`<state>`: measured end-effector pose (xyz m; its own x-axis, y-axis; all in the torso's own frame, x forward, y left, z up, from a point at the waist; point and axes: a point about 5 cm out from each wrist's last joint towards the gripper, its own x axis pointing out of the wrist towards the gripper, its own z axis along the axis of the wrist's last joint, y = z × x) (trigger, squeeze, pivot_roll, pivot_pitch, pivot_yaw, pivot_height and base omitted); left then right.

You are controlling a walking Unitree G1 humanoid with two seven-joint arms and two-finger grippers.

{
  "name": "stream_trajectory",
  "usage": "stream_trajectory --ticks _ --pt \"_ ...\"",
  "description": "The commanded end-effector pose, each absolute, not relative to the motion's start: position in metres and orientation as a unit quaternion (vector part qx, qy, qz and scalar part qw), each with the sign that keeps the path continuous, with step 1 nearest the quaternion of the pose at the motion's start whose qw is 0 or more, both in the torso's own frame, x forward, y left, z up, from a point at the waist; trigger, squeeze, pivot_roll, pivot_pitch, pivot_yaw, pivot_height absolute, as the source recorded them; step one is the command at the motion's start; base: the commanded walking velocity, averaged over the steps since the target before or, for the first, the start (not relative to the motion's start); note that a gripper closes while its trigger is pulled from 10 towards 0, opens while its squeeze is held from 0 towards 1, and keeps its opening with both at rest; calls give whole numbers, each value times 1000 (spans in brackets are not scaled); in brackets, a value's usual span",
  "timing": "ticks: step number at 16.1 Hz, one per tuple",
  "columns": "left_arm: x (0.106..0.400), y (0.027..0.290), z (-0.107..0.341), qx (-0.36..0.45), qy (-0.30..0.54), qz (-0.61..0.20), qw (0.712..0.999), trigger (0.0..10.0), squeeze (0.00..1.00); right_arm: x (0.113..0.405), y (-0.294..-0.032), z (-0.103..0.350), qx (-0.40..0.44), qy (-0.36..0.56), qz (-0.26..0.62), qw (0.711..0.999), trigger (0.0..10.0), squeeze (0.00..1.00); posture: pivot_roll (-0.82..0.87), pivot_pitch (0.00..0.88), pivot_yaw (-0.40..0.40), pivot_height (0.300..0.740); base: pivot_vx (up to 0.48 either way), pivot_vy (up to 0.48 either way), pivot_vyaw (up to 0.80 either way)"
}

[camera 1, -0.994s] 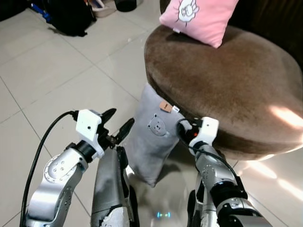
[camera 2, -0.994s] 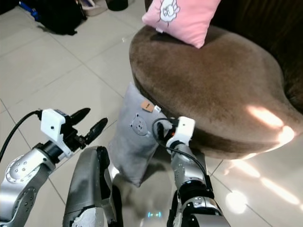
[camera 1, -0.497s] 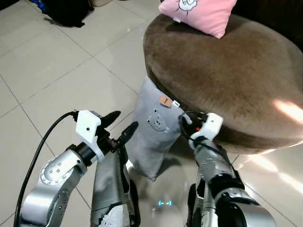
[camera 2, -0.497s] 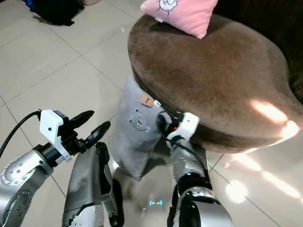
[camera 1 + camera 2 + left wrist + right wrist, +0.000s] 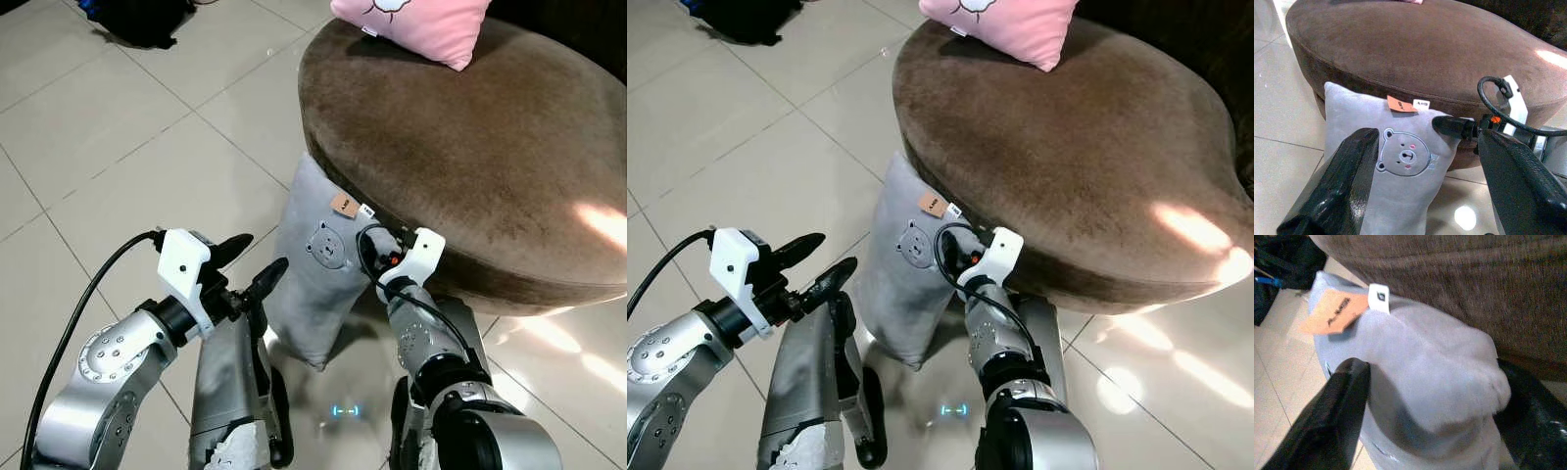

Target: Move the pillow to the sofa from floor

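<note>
The jaws of the right gripper (image 5: 1425, 406) straddle the upper corner of the grey pillow (image 5: 315, 274), one finger on either side of the fabric, which bulges between them in the right wrist view; they are still wide open around that corner. The left gripper (image 5: 250, 264) hangs just beside the pillow's other edge with its jaws spread wide and holding nothing. The pillow stands upright on the tiled floor (image 5: 127, 166), leaning against the side of the round brown sofa (image 5: 470, 147), its bear face and orange tag (image 5: 342, 204) turned toward the robot. A pink pillow (image 5: 416, 22) already lies on the far part of the seat. The step in hand appears to be the grasp itself: the pillow has not left the floor. Next, the right arm would likely need a secure hold, perhaps with the left jaws closing on the opposite edge, then a lift clear of the sofa's rim and a carry over the seat.
</note>
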<state>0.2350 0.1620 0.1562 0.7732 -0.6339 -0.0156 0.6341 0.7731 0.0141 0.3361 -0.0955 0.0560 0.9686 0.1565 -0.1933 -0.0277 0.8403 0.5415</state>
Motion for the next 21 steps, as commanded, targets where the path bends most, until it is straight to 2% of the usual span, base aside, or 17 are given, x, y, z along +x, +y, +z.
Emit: stream_trajectory --ticks 1,21 --pt "231 164 158 16 8 -338 941 10000 0 331 -89 50 289 126 53 948 0 0 162 289 104 465 0 0 0" --pt "229 161 154 17 16 -346 938 10000 0 328 -86 48 293 113 77 946 0 0 163 284 99 465 0 0 0"
